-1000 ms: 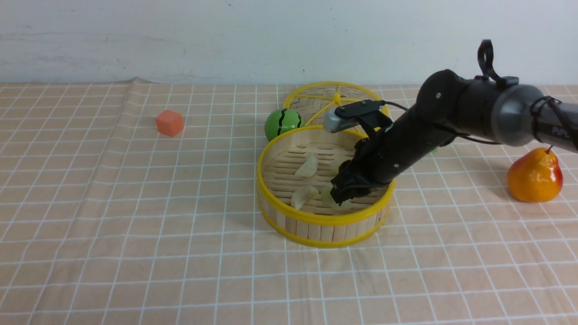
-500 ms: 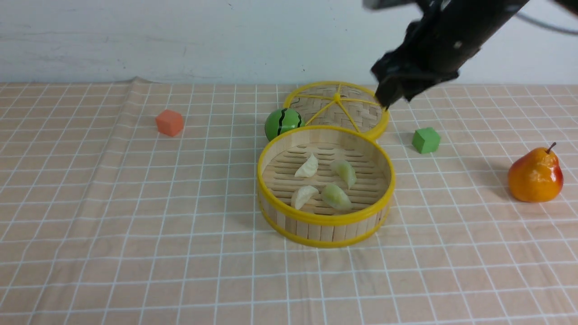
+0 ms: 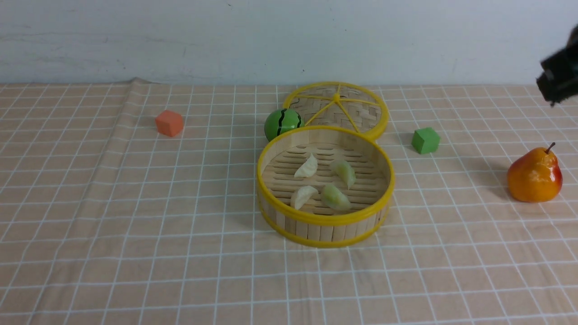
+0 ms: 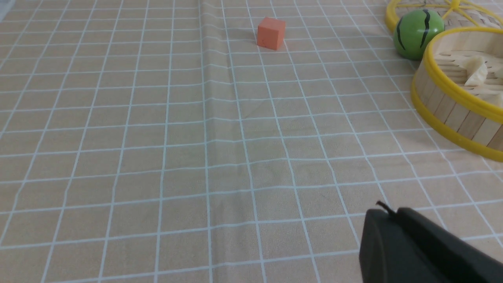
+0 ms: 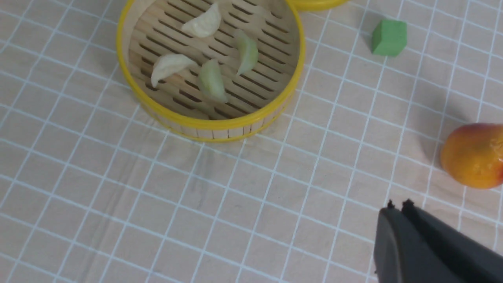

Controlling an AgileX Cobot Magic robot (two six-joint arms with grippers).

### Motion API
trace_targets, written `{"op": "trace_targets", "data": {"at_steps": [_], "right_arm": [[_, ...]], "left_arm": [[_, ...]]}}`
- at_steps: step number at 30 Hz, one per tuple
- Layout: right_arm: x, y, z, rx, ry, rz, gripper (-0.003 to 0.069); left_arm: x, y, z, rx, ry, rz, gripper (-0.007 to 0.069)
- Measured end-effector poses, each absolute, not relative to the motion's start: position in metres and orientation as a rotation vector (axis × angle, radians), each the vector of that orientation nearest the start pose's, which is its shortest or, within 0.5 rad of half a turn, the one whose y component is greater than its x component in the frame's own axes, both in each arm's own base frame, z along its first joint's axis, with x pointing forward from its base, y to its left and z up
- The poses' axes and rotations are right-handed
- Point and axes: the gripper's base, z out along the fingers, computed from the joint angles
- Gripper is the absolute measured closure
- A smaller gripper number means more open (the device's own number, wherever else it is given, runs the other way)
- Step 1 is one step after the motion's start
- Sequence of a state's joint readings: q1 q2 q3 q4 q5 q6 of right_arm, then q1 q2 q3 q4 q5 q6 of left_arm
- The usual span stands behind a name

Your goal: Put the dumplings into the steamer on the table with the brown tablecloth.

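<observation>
- Inside the steamer (image 3: 325,220), mid-bench (image 3: 135,234), all four dumplings (image 3: 335,197) lie on its floor.
- Right claw (image 5: 397,204) clenched, empty, high at the steamer's 2 o'clock; left claw (image 4: 387,214) clenched, empty.
- Risk: a low sweep could clip the pear (image 3: 535,176) at 3 o'clock or the green cube (image 3: 425,140).
- Open cloth (image 3: 135,280) lies from 6 to 9 o'clock.

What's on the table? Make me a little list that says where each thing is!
dumplings: four, all lying in the steamer
steamer: middle of the tablecloth, uncovered
lid: flat, just behind the steamer
green ball: left of the lid
orange cube: far left, alone
green cube: right of the lid
pear: far right, upright
left gripper: shut, empty
right gripper: shut, empty, up high on the right
</observation>
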State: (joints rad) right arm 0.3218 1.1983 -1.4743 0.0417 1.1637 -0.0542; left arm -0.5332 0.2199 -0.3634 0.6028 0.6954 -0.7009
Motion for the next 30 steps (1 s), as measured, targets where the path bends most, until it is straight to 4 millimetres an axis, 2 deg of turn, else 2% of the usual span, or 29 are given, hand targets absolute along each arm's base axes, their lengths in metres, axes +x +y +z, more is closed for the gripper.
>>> {"op": "trace_targets", "data": {"at_steps": [1, 3, 4, 5, 6, 7, 8, 10, 11, 12, 13, 14, 17, 22, 25, 30], "right_arm": [[0.203, 0.072, 0.441, -0.434, 2.295, 0.198, 0.0669], [0.181, 0.066, 0.421, -0.437, 2.205, 0.221, 0.0669], [0.181, 0.066, 0.422, -0.439, 2.189, 0.221, 0.0669], [0.168, 0.062, 0.398, -0.487, 2.128, 0.194, 0.0669], [0.165, 0.061, 0.391, -0.501, 2.092, 0.181, 0.0669], [0.156, 0.057, 0.368, -0.549, 2.063, 0.147, 0.0669], [0.155, 0.057, 0.365, -0.548, 2.061, 0.146, 0.0669], [0.142, 0.052, 0.325, -0.606, 2.015, 0.096, 0.0669], [0.14, 0.051, 0.319, -0.61, 2.022, 0.094, 0.0669], [0.133, 0.048, 0.299, -0.625, 2.027, 0.082, 0.0669], [0.13, 0.047, 0.291, -0.625, 2.029, 0.082, 0.0666], [0.124, 0.045, 0.272, -0.623, 2.059, 0.092, 0.0665], [0.113, 0.044, 0.239, -0.571, 2.144, 0.168, 0.0662], [0.1, 0.045, 0.204, -0.486, 2.272, 0.279, 0.0659], [0.094, 0.044, 0.19, -0.47, 2.322, 0.299, 0.0659], [0.09, 0.04, 0.187, -0.487, 2.281, 0.252, 0.0657]], "left_arm": [[0.061, 0.003, 0.27, 0.06, 1.917, -0.142, 0.0602], [0.061, 0.003, 0.27, 0.06, 1.917, -0.142, 0.0597], [0.061, 0.003, 0.27, 0.06, 1.917, -0.142, 0.0596], [0.061, 0.003, 0.27, 0.06, 1.917, -0.142, 0.0595], [0.061, 0.003, 0.27, 0.06, 1.917, -0.142, 0.0595], [0.061, 0.003, 0.27, 0.06, 1.917, -0.142, 0.0593], [0.061, 0.003, 0.27, 0.06, 1.917, -0.142, 0.0593], [0.061, 0.003, 0.27, 0.06, 1.917, -0.142, 0.0588], [0.061, 0.003, 0.27, 0.06, 1.917, -0.142, 0.0588], [0.061, 0.003, 0.27, 0.06, 1.917, -0.142, 0.0587], [0.061, 0.003, 0.27, 0.06, 1.917, -0.142, 0.0587], [0.061, 0.003, 0.27, 0.06, 1.917, -0.142, 0.0587], [0.061, 0.003, 0.27, 0.06, 1.917, -0.142, 0.0587], [0.061, 0.003, 0.27, 0.06, 1.917, -0.142, 0.0585], [0.061, 0.003, 0.27, 0.06, 1.917, -0.142, 0.0578], [0.061, 0.003, 0.27, 0.06, 1.917, -0.142, 0.0572]]}}
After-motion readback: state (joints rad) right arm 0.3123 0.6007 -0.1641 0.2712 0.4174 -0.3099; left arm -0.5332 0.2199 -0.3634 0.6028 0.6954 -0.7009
